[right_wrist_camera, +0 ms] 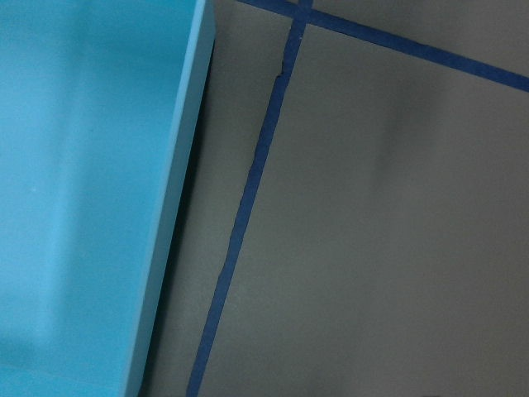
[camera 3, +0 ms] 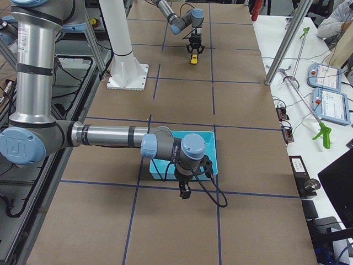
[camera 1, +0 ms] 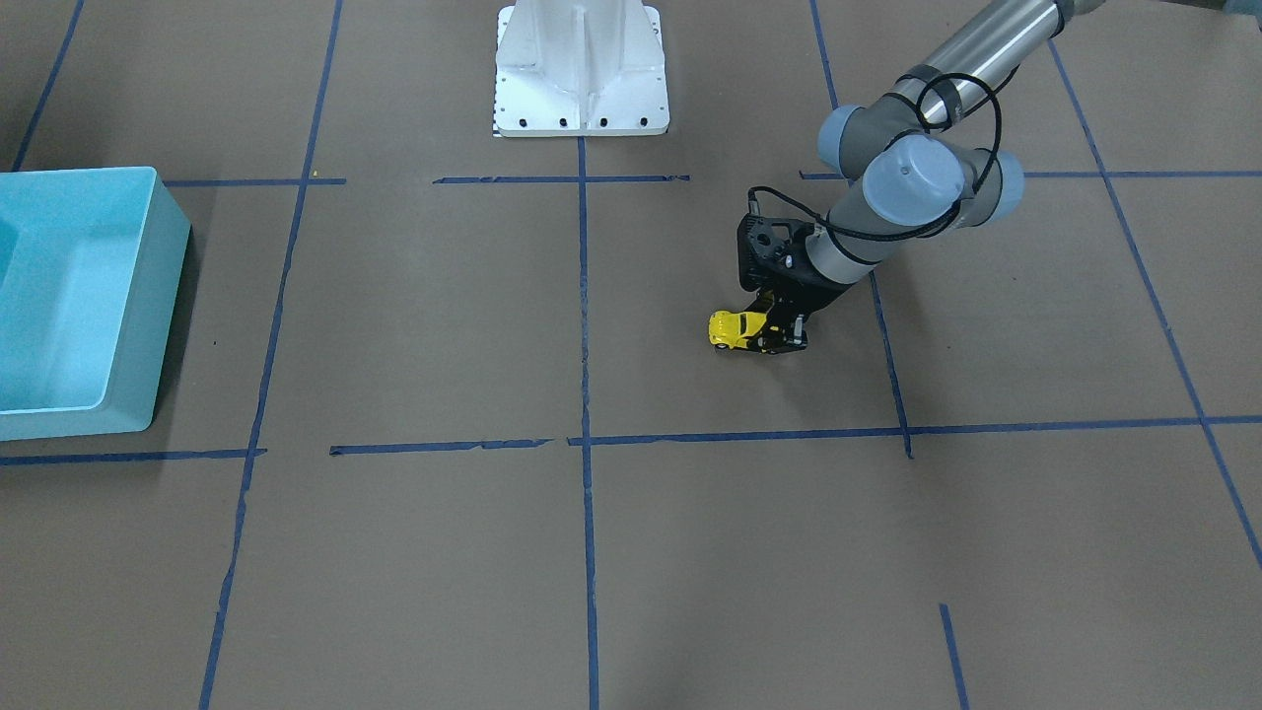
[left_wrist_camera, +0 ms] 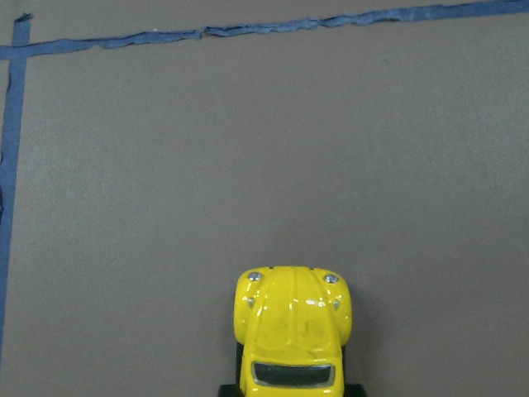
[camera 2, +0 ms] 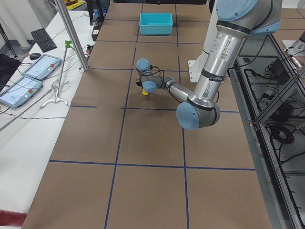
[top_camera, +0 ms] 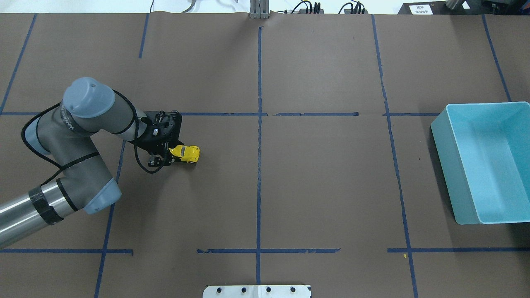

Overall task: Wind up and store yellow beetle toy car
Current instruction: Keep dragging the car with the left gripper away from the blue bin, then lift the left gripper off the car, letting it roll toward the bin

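Closest to the left wrist lens, at bottom centre of that frame: yellow beetle toy car (left_wrist_camera: 291, 322), nose toward the top, roof and rear cut off by the lower edge. Glossy hard shell, rounded bonnet, two small silver headlamps, dark windscreen; painted metal or plastic, cannot tell which. Wheels down on the bench (top_camera: 331, 186), left of centre in the overhead frame, well apart from the teal bin (top_camera: 445, 169) at far right. Left hand (top_camera: 170, 154) low over the car's rear half, narrow, judged clamped on the body sides; fingertips largely hidden behind the black housing. Right hand (camera 3: 185, 192) hanging just beside the bin's wall in the right side view; wide or narrow cannot be told. Progress, as judged: grasp made; winding either pending or under way, not readable from one instant; carry and drop into the bin outstanding. No car in the bin. Bin of smooth matt plastic, rectangular, sloped walls, rounded corners. Bench covered in matt brown paper, marked off with blue tape lines (left_wrist_camera: 248, 33), edges ragged in places.
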